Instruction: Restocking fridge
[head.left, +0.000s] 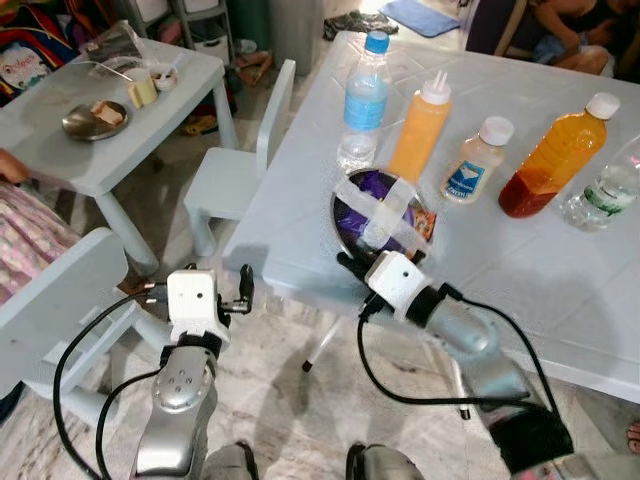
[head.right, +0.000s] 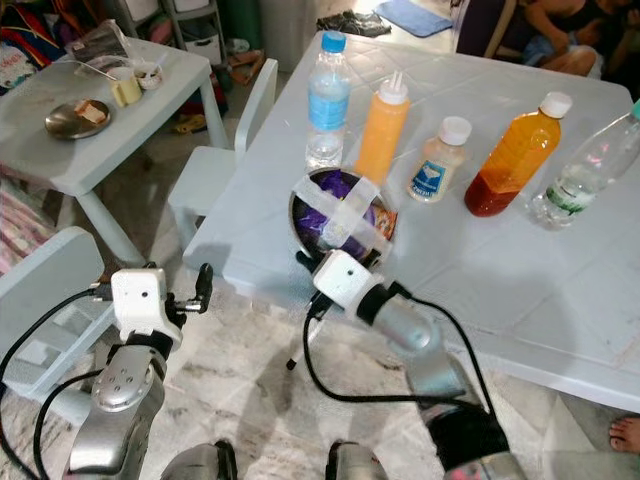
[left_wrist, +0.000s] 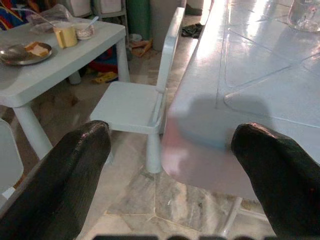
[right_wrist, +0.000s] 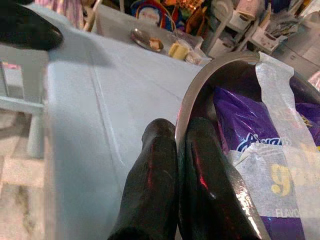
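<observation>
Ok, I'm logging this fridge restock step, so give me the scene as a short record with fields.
setting: pale blue table in a home, small chair beside it
right gripper: shut on the rim of the steel bowl
bowl contents: purple packet under crossed tape strips
left gripper: open, off the table's edge, holding nothing
behind bowl: water bottle, orange squeeze bottle, small white-capped bottle, orange juice bottle, clear bottle
side table: metal plate, cups

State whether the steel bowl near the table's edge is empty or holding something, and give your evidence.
Holding something. The steel bowl contains a purple packet, with white tape strips crossed over its top. The right tool pinches its rim.
</observation>
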